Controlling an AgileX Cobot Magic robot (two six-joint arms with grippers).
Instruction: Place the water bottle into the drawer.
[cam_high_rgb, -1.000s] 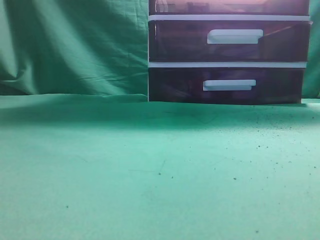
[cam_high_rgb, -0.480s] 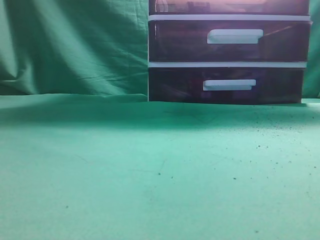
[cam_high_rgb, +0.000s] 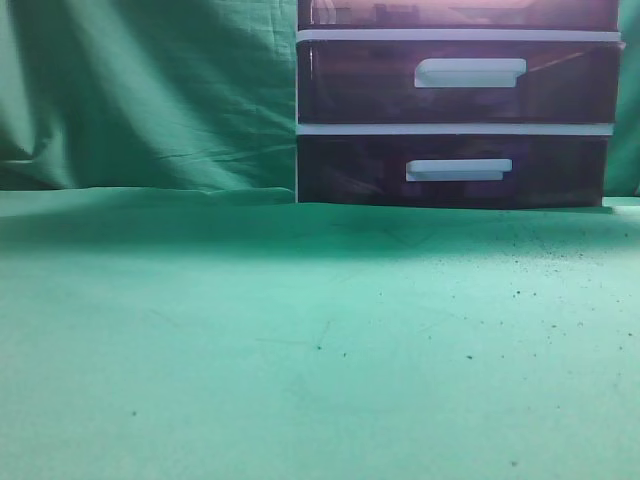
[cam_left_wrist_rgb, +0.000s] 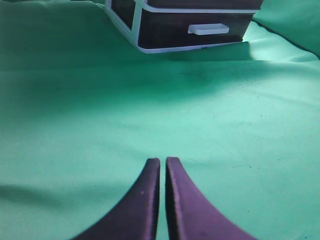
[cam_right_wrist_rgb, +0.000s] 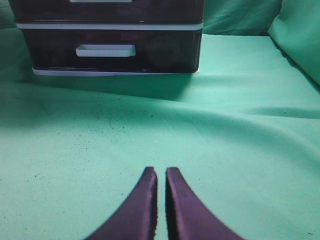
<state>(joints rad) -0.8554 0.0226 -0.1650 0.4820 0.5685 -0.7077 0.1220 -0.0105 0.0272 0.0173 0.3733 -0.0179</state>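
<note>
A dark drawer cabinet (cam_high_rgb: 455, 100) with white trim and white handles stands at the back right of the green cloth. It also shows in the left wrist view (cam_left_wrist_rgb: 185, 25) and in the right wrist view (cam_right_wrist_rgb: 110, 45). Its visible drawers are closed. No water bottle shows in any view. My left gripper (cam_left_wrist_rgb: 162, 161) is shut and empty, low over the cloth, well short of the cabinet. My right gripper (cam_right_wrist_rgb: 161, 170) is shut and empty, also over bare cloth in front of the cabinet. Neither gripper shows in the exterior view.
A green cloth (cam_high_rgb: 300, 340) covers the table and hangs as a backdrop (cam_high_rgb: 150, 90) behind it. The cloth is rumpled into folds at the right (cam_right_wrist_rgb: 295, 40). Small dark specks lie on it near the cabinet.
</note>
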